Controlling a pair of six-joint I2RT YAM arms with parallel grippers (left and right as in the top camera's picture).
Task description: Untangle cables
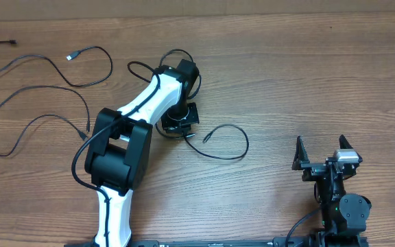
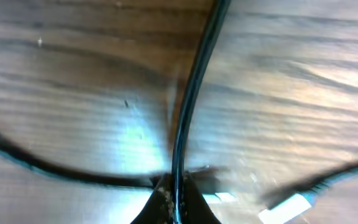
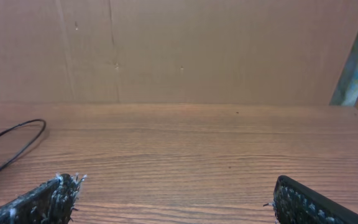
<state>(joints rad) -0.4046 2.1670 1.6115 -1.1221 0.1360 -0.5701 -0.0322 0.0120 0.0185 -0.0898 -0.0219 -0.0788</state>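
Several thin black cables lie on the wooden table (image 1: 307, 75). One with a dark plug (image 1: 11, 43) and one with a silvery plug (image 1: 70, 56) lie at the far left, above a long loop (image 1: 19, 134). Another cable (image 1: 226, 142) curls right of my left gripper (image 1: 177, 125). In the left wrist view my left gripper (image 2: 178, 202) is shut on a thin black cable (image 2: 194, 81) close above the table. A second cable (image 2: 42, 167) crosses below it, and a blurred pale plug (image 2: 288, 208) shows beside it. My right gripper (image 1: 323, 149) is open and empty at the front right; it also shows in the right wrist view (image 3: 176, 199).
A cardboard wall (image 3: 179, 50) stands along the table's far edge. A cable loop (image 3: 17, 138) shows at the left of the right wrist view. Thicker black cables run from the robot bases at the front (image 1: 300, 226).
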